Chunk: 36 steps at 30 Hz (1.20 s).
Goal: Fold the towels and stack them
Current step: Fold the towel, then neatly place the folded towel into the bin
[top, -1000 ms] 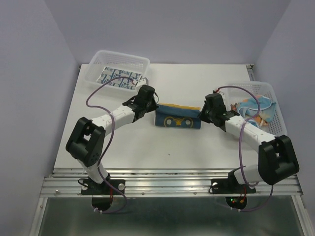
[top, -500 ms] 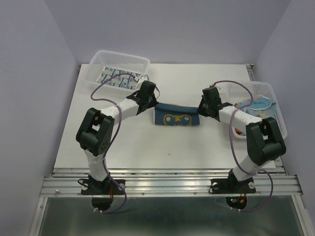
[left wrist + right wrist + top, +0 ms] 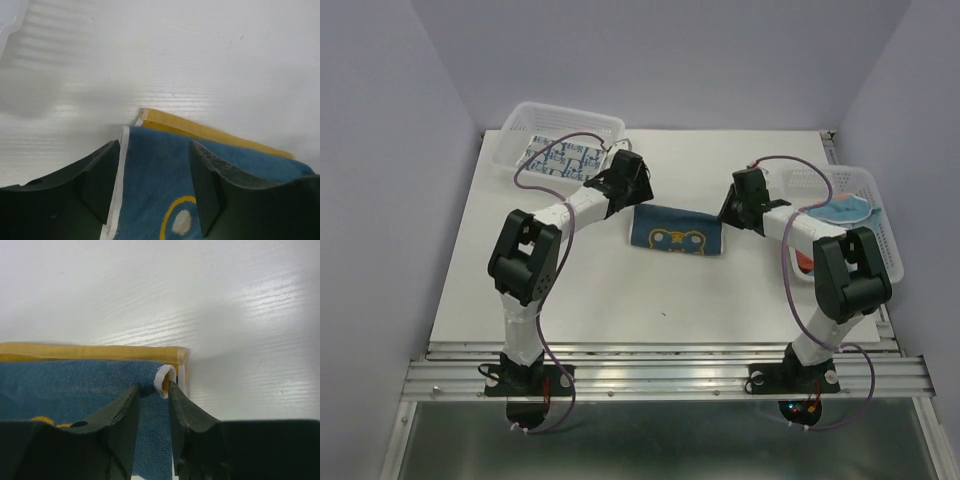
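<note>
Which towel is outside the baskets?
The navy-and-yellow towel, on the table; the blue-and-white towel lies in the left basket, the light blue towel in the right basket.

The top external camera looks down from above and behind the arm bases, far enough to take in the whole desk (image 3: 570,290). Each wrist camera looks past its own fingers (image 3: 97,185) at the desk from very close, one at each end of the towel (image 3: 676,232) seen overhead.

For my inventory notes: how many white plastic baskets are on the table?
2. One basket at the far left of the table, holding a blue-and-white towel; the other basket at the right edge, holding crumpled towels.
</note>
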Each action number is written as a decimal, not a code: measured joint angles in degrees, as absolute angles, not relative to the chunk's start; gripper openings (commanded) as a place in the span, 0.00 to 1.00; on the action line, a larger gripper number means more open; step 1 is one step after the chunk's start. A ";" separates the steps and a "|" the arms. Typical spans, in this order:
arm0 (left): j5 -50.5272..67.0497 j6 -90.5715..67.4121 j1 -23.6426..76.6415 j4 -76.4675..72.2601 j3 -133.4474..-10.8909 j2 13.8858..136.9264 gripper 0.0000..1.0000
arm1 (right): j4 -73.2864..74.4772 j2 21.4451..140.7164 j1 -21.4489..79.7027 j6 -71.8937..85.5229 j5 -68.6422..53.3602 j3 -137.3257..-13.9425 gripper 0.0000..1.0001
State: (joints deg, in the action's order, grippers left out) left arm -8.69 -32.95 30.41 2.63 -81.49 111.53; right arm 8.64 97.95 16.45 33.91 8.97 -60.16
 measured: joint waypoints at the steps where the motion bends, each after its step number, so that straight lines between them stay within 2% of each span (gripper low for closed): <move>1: -8.60 -32.97 30.41 3.05 -81.67 111.68 0.96 | 8.67 97.95 16.45 33.85 9.02 -60.53 0.49; 6: -7.97 -30.02 30.26 4.95 -82.96 112.07 0.98 | 10.00 97.08 16.38 33.12 8.82 -61.04 0.79; 7: -7.66 -29.50 30.26 5.06 -82.91 112.01 0.98 | 10.74 96.31 16.36 32.77 8.47 -61.01 1.00; 11: -5.65 -27.20 30.26 3.36 -78.08 109.08 0.99 | 9.76 90.48 16.19 31.66 5.76 -58.28 1.00; 17: -1.13 -24.84 30.26 0.71 -69.73 104.62 0.99 | 7.92 78.11 16.19 31.07 -1.19 -47.94 1.00; 21: 0.14 -24.10 30.26 -0.36 -69.36 105.51 0.90 | 7.31 73.58 16.19 31.09 -5.02 -43.09 1.00; 25: -0.30 -23.49 30.26 -0.99 -70.04 108.79 0.86 | 7.49 69.36 16.19 31.07 -6.74 -41.12 1.00; 36: -1.67 -20.80 30.96 -1.39 -75.22 115.26 0.82 | 7.27 66.32 16.19 31.05 -8.25 -40.38 1.00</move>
